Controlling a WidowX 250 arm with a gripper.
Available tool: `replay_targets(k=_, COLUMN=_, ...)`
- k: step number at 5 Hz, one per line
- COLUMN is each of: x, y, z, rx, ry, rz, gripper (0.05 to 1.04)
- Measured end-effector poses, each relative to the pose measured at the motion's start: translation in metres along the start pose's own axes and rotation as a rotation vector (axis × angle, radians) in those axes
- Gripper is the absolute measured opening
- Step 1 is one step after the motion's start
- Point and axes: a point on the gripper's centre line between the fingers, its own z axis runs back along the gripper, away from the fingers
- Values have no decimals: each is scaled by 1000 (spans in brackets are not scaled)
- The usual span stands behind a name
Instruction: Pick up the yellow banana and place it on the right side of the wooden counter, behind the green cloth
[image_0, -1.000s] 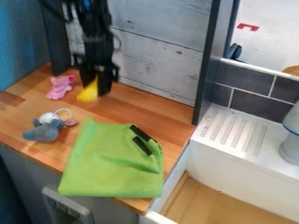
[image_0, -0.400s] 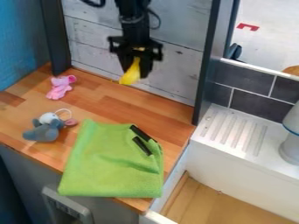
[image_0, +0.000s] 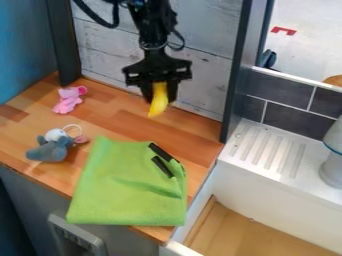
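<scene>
OK, gripper (image_0: 159, 96) tight on curved yellow obj. (image_0: 159, 104) above wood counter (image_0: 123, 122) w/ green cloth (image_0: 123, 185).

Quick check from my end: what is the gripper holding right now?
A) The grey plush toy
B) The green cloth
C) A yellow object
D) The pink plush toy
C: the gripper has a yellow object between its fingers, while the pink toy, the grey toy and the green cloth all lie on the wooden counter.
</scene>
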Motion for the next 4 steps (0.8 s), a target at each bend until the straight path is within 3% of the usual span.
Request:
replay_targets(k=1, x=2, y=-8, z=3, rx=7, ry=-60, rz=252, gripper=531)
replay_targets(k=3, x=-11, y=-15, z=-28, rx=43, ry=-9, rz=375, gripper=531)
replay_targets(k=4, x=-16, y=-16, z=-33, rx=57, ry=6, rz=393, gripper=531)
